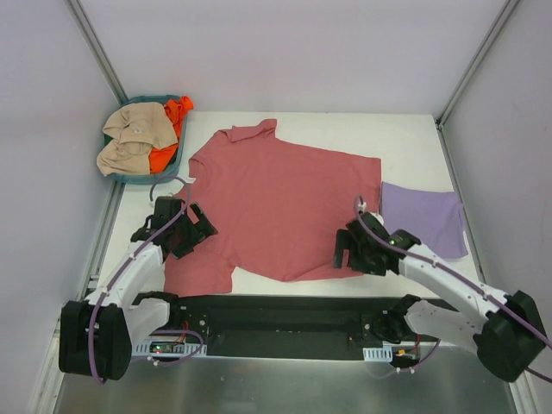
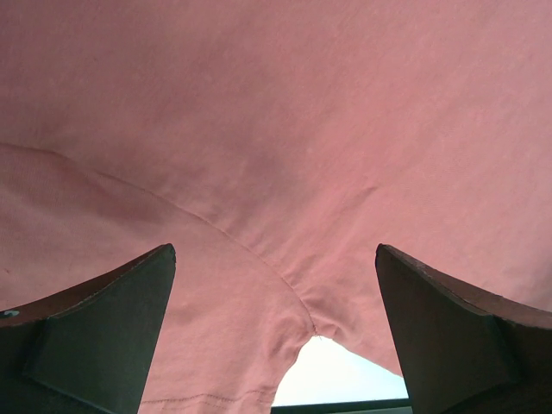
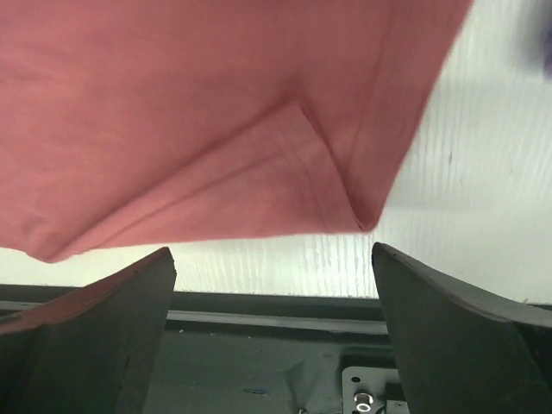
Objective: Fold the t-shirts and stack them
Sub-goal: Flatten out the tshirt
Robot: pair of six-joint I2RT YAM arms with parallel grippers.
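The brick-red t-shirt [image 1: 285, 203] lies spread flat on the white table, collar toward the left side. The lavender t-shirt [image 1: 424, 217] lies folded at the right, beside the red one. My left gripper [image 1: 197, 231] is open over the red shirt's near-left sleeve; the left wrist view shows the sleeve seam and armpit [image 2: 319, 323] between the spread jaws [image 2: 276, 285]. My right gripper [image 1: 345, 250] is open at the red shirt's near-right hem corner [image 3: 366, 220], which lies just beyond the spread jaws [image 3: 272, 285]. Neither holds cloth.
A teal basket [image 1: 177, 155] at the far left corner holds beige and orange cloth. A black base plate [image 1: 285, 315] runs along the near table edge. Metal frame posts [image 1: 99, 52] and walls enclose the table.
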